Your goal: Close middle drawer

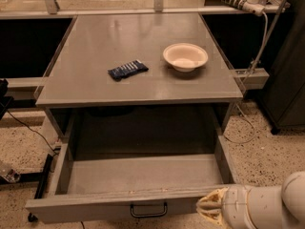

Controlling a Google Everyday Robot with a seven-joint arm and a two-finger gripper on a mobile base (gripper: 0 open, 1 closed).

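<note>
**Grey drawer pulled out, gripper at its right front corner**

We see the wide, shallow, matte grey middle drawer (pixel 95 198) standing fully out beneath the smooth grey tabletop (pixel 119 37), with its small black bar handle (pixel 148 210) mid-front. The cream-coloured gripper (pixel 212 209) sits at the drawer front's right end, right of the handle. We cannot tell whether it is spread or closed. A round cream bowl (pixel 185 56) and a dark blue packet (pixel 127 70) lie on top.

we are seeing a white bowl (pixel 185 56) sitting on the grey surface (pixel 95 46), with a dark blue packet (pixel 127 70) lying near it, not touching.
</note>
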